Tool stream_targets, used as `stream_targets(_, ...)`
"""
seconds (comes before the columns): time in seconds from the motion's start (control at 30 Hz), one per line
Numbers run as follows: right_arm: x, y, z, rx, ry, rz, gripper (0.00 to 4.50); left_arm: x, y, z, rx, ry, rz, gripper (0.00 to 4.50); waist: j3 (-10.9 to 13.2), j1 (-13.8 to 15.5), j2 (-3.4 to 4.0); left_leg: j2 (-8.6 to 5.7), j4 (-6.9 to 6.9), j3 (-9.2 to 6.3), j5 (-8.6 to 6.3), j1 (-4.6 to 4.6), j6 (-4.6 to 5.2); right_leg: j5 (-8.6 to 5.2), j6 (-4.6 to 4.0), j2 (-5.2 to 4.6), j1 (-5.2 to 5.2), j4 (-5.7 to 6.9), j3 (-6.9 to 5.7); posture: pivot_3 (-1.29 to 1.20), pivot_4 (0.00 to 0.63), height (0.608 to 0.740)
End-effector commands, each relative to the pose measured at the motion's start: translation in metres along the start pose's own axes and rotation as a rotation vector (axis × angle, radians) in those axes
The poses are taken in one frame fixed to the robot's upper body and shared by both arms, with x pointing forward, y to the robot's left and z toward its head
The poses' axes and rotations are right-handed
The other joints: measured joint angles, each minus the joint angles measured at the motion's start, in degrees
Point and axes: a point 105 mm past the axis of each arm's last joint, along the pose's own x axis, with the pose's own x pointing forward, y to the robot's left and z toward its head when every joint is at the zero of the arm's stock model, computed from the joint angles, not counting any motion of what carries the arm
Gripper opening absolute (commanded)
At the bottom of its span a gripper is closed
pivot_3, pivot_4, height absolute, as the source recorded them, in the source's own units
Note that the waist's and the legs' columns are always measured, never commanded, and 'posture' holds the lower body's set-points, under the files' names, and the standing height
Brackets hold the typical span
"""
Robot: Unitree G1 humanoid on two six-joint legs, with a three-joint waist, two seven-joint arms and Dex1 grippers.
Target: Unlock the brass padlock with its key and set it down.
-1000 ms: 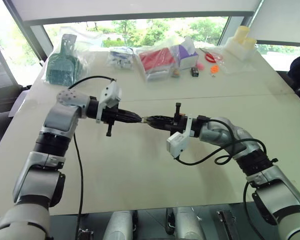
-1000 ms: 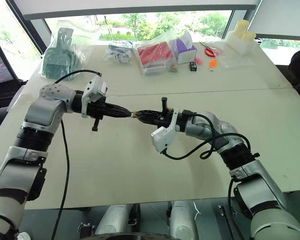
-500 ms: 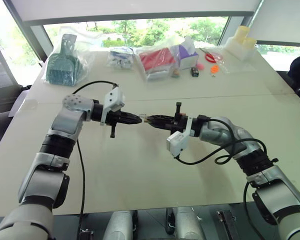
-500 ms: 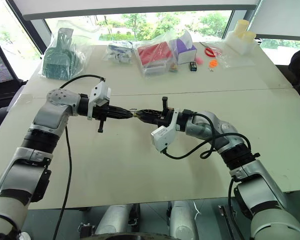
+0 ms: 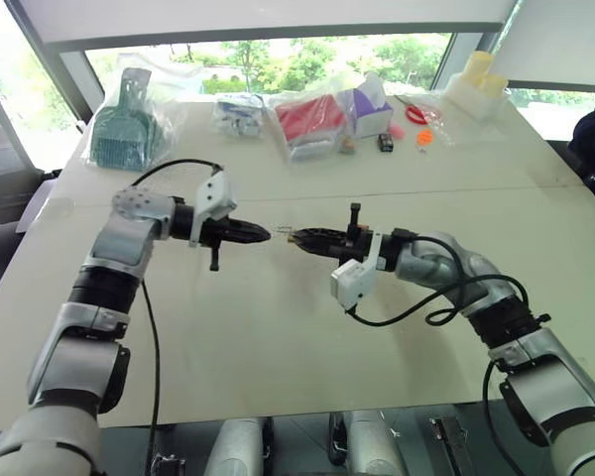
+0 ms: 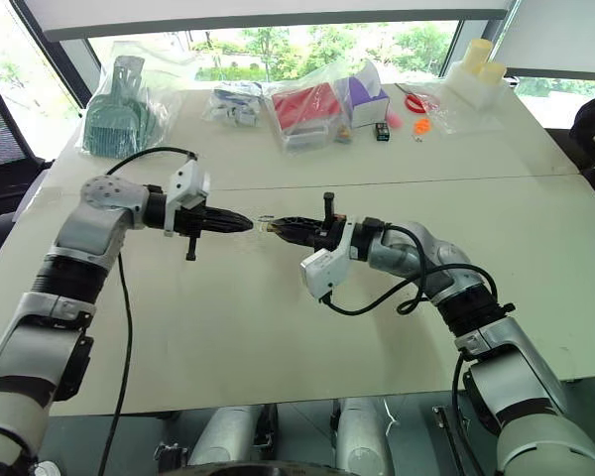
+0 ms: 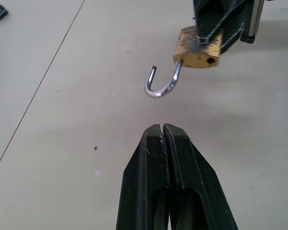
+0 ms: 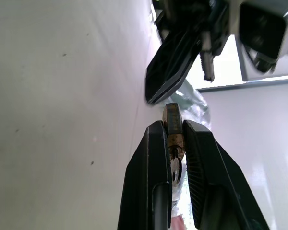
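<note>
While the right gripper [image 5: 296, 236] clamps the brass padlock [image 7: 198, 48], shackle sprung, the left gripper [image 7: 163, 128] hovers pinched together.

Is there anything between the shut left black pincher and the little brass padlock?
Nothing. In the left wrist view, only bare table shows between the left gripper and the brass padlock.

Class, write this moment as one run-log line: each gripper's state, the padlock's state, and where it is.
left gripper: shut, empty | right gripper: shut on brass padlock | shackle: swung open | padlock held above table, not set down
</note>
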Motion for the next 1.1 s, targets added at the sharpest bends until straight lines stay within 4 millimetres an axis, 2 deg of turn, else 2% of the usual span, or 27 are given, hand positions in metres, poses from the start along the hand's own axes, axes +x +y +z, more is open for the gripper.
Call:
stream_targets(0.03,0.003,0.005,-0.007,-0.002,0.015,0.002,0.0,-0.015,0.002,0.008,0.021,-0.029,0.059,0.03,0.0,-0.1,0.0,0.01,-0.01,0.0,0.0,0.0,0.0,0.0,0.0,0.0,0.0,0.0,0.0,0.0,0.15,0.74)
stream_targets(0.2,0.007,0.029,-0.025,0.02,0.072,0.082,0.0,-0.019,-0.005,0.006,0.005,-0.039,0.098,0.03,0.0,-0.5,0.01,0.01,0.0,-0.01,0.01,0.0,-0.01,0.0,0.0,-0.01,0.0,0.02,0.01,0.0,0.15,0.74)
stream_targets(0.37,0.011,0.038,-0.028,0.024,0.067,0.113,0.0,-0.019,-0.013,0.006,-0.009,-0.044,0.116,0.03,0.0,-0.9,0.01,0.05,-0.04,-0.02,0.06,0.01,-0.11,0.0,0.0,0.0,-0.01,0.03,0.03,0.0,0.15,0.74)
stream_targets(0.5,0.011,0.045,-0.024,0.043,0.045,0.156,1.78,-0.019,-0.019,0.003,-0.021,-0.043,0.122,0.0,0.0,-1.0,0.01,0.07,-0.07,-0.01,0.13,0.04,-0.23,0.0,0.0,0.0,-0.02,0.05,0.04,0.0,0.15,0.74)
stream_targets(0.67,0.003,0.047,-0.022,0.106,0.054,0.221,4.47,-0.018,-0.023,0.004,-0.039,-0.05,0.117,0.0,0.0,-0.8,0.01,0.11,-0.07,-0.03,0.02,0.15,-0.05,0.0,-0.01,-0.01,0.1,0.04,0.04,0.0,0.15,0.74)
stream_targets(0.8,-0.012,0.029,-0.027,0.291,0.112,0.216,4.47,-0.02,-0.028,0.005,-0.051,-0.046,0.092,0.0,0.0,-0.6,0.02,0.13,-0.07,-0.06,0.02,0.16,-0.05,0.0,0.0,-0.01,0.13,0.02,0.04,0.0,0.15,0.74)
stream_targets(0.97,-0.038,0.017,-0.017,0.725,0.143,0.254,4.47,-0.023,-0.03,0.005,-0.06,-0.044,0.093,0.0,0.0,-0.5,0.02,0.14,-0.05,-0.08,0.0,0.16,-0.01,0.0,-0.01,-0.04,0.15,0.02,0.01,0.0,0.15,0.74)
stream_targets(1.1,-0.05,0.014,-0.008,1.007,0.173,0.272,4.47,-0.025,-0.031,0.003,-0.059,-0.039,0.095,0.0,0.0,-0.6,0.02,0.16,-0.05,-0.09,0.0,0.18,-0.01,0.01,-0.02,-0.04,0.15,0.04,0.0,0.0,0.15,0.74)
